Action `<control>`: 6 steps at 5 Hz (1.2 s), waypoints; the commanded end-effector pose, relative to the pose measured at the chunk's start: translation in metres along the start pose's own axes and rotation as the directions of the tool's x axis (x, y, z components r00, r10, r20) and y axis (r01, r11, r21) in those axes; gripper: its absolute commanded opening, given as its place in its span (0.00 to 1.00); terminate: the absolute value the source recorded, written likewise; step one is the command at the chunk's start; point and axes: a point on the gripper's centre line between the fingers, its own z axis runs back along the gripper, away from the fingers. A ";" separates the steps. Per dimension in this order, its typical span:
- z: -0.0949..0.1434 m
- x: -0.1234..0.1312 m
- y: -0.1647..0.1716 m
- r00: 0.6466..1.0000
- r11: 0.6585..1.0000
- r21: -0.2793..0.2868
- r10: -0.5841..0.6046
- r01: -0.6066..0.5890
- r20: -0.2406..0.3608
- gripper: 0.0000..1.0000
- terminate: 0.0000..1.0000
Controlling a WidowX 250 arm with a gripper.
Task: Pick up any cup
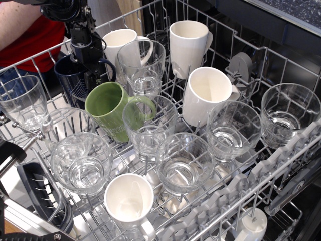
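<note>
Dishwasher rack (281,65) pulled out, loaded with mugs and glasses. Green mug (111,109) used as landmark; it lies tilted, mouth up and to the left, handle to the right.

The cup (70,75), dark navy and glossy, stands just behind and left of the green mug, near the rack's far-left edge. Its loop handle points right, toward a clear glass. A thin white line pattern shows low on its side.

The gripper (93,75) is black, hanging down from above, directly behind the green mug. Its lower end sits at the navy cup's rim on the handle side. From here I cannot tell whether the fingers are spread or pinching the rim; the dark body blends with the dark cup.

Behind and right of the green mug: a tall clear glass (142,63), with a white mug (116,42) beyond it. Farther right, two more white mugs (188,45), one upright, one leaning. Another clear glass touches the green mug's handle. In front of the green mug: several glasses and a small white cup (129,201).

A person in red (30,30) stands beyond the rack's left corner.
</note>
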 end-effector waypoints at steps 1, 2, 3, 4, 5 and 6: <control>0.024 0.001 0.016 0.999 0.999 0.003 0.034 -0.034 0.029 0.00 0.00; 0.033 0.004 0.019 0.999 0.999 -0.009 0.037 -0.037 0.036 0.00 0.00; 0.048 0.007 0.022 0.998 0.999 -0.021 0.049 -0.048 0.050 0.00 0.00; 0.073 0.012 0.029 0.997 0.998 -0.026 0.053 -0.052 0.061 0.00 0.00; 0.102 0.018 0.038 0.993 0.996 -0.022 0.083 -0.081 0.084 0.00 0.00; 0.126 0.023 0.045 0.990 0.996 0.006 0.083 -0.084 0.110 0.00 0.00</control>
